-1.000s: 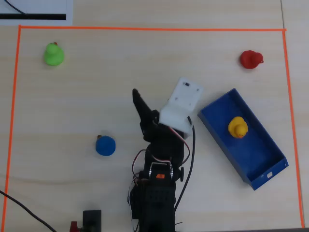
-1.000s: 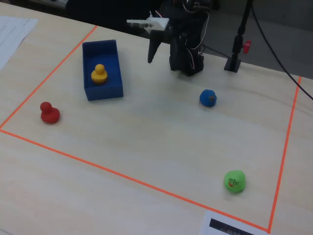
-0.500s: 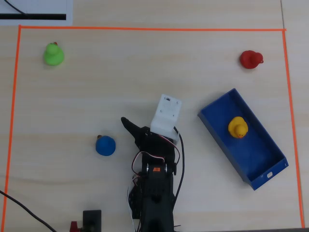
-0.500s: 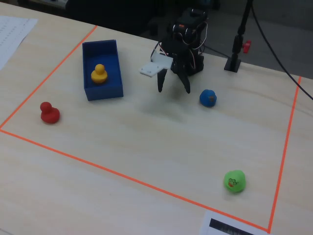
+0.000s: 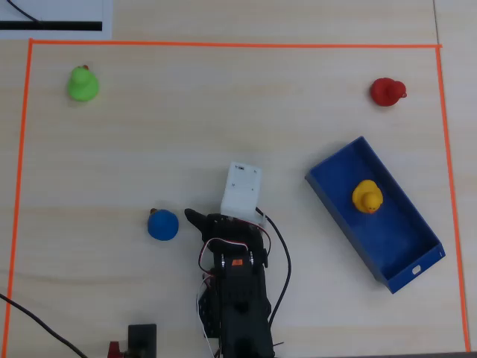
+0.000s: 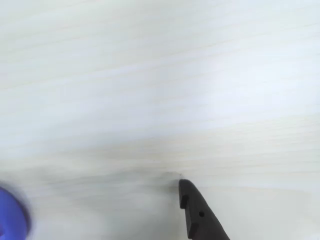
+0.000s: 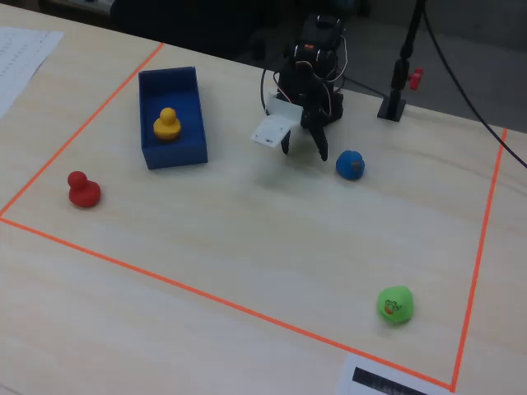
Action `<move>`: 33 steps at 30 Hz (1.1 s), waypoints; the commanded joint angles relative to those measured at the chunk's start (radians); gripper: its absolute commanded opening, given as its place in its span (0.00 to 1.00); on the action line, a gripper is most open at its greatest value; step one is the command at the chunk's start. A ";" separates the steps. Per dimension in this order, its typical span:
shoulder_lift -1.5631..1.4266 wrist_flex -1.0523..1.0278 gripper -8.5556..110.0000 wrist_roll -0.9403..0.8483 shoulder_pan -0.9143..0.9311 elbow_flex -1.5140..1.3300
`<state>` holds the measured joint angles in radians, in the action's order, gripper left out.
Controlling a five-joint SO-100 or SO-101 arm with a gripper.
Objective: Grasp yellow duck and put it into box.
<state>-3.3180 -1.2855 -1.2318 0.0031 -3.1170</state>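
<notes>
The pale wooden desk (image 5: pixel 149 149) carries an orange tape rectangle (image 5: pixel 223 45), and the ducks and the box sit inside it. In the overhead view, near the right edge of the desk, lies the long dark-blue open-topped box (image 5: pixel 399 239), angled, with the small rounded yellow rubber duck (image 5: pixel 367 197) resting inside its upper half, so the job looks done. The black arm with a white camera block (image 5: pixel 241 191) is folded close to its base at the bottom edge; the gripper (image 7: pixel 302 149) hangs over bare desk, its fingers spread apart and empty. The duck looks light, soft and a little slippery; pinching across its round body seems safest. A blue duck (image 5: pixel 162 224) sits just beside the arm, a red duck (image 5: pixel 387 91) by the upper right corner, a green duck (image 5: pixel 82 83) by the upper left.
</notes>
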 commanded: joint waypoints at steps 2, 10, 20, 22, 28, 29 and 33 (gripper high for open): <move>0.006 -0.023 0.19 -0.021 0.011 0.006; 0.006 -0.021 0.10 -0.012 0.017 0.006; 0.006 -0.021 0.10 -0.012 0.015 0.006; 0.006 -0.021 0.10 -0.012 0.015 0.006; 0.006 -0.021 0.10 -0.012 0.015 0.006; 0.006 -0.021 0.10 -0.012 0.015 0.006; 0.006 -0.021 0.10 -0.012 0.015 0.006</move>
<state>-3.3180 -1.2855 -1.2487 0.0199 -3.1170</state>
